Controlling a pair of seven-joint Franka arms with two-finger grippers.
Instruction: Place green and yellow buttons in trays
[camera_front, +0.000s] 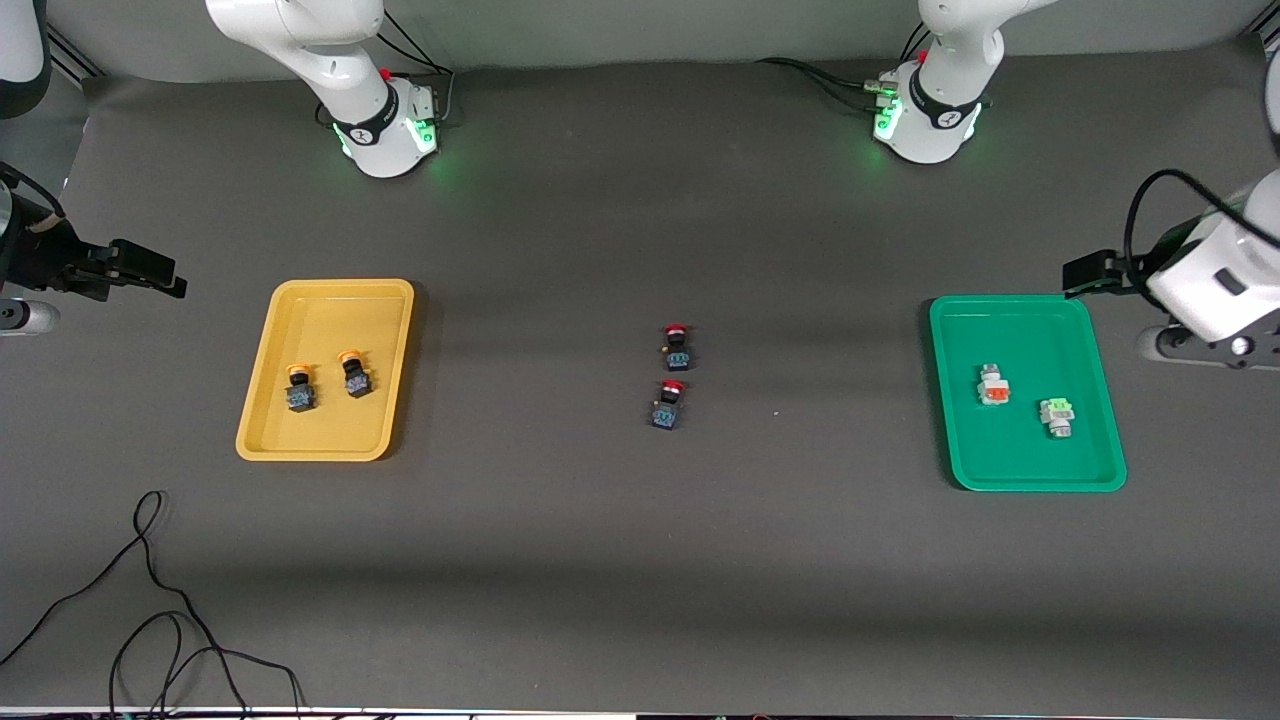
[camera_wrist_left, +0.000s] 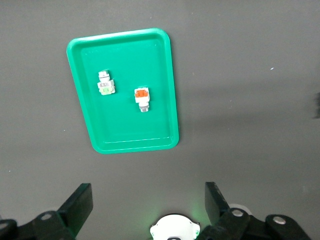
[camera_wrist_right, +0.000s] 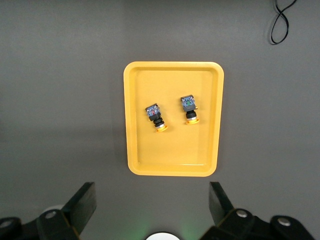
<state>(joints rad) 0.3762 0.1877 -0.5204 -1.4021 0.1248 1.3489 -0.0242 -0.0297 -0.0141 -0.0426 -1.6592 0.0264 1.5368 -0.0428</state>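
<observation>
Two yellow-capped buttons (camera_front: 299, 390) (camera_front: 355, 375) lie side by side in the yellow tray (camera_front: 330, 320); the right wrist view shows them (camera_wrist_right: 156, 118) (camera_wrist_right: 190, 110) in that tray (camera_wrist_right: 172, 150). A grey-white button with a light green face (camera_front: 1056, 414) (camera_wrist_left: 105, 85) lies in the green tray (camera_front: 1010, 330) (camera_wrist_left: 130, 130). My right gripper (camera_front: 165, 278) (camera_wrist_right: 151, 200) hangs open and empty above the table, off the yellow tray's edge toward the right arm's end. My left gripper (camera_front: 1085, 272) (camera_wrist_left: 148, 200) is open and empty too, high beside the green tray's corner at the left arm's end.
A grey-white button with an orange face (camera_front: 993, 385) (camera_wrist_left: 142, 97) also lies in the green tray. Two red-capped dark buttons (camera_front: 677, 347) (camera_front: 669, 404) stand mid-table. A black cable (camera_front: 150, 600) loops near the front edge. The arm bases (camera_front: 385, 125) (camera_front: 925, 115) stand along the back.
</observation>
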